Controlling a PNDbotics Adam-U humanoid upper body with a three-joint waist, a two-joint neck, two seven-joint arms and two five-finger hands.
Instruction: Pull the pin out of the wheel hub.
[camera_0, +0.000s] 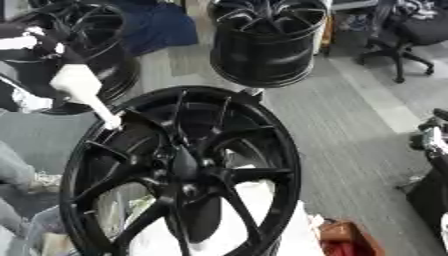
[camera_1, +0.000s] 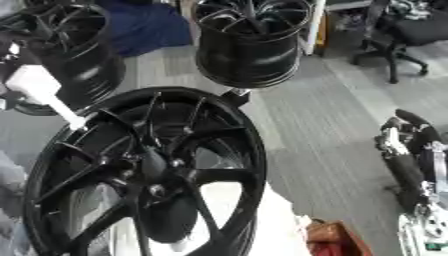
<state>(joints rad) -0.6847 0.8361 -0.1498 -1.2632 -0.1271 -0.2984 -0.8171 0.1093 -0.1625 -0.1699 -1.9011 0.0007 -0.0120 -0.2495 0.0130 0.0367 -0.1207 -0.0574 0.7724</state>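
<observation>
Nearest, a black wheel hub (camera_0: 188, 170), lying face up and tilted a little this way, filling the lower half of both views, with something white under and behind its spokes. At its upper left rim, a white pin (camera_0: 83, 85): broad pale body, narrow tip over the rim's edge and not seated there, slanted up and away to the left. Just above that body, the left hand (camera_0: 39, 42), dark with pale patches, right against the pin's top; cannot tell whether closed round it or merely beside it. Off at the right edge, well apart from the hub, the right hand (camera_1: 407, 150), idle by the look of it; spread or curled, also cannot tell. Likely trouble from here: catching the tip against the rim; or slipping off the smooth tapered body. Farther back on the grey floor (camera_0: 350, 130), two more black wheels (camera_0: 267, 50) and an office chair (camera_0: 407, 35).
</observation>
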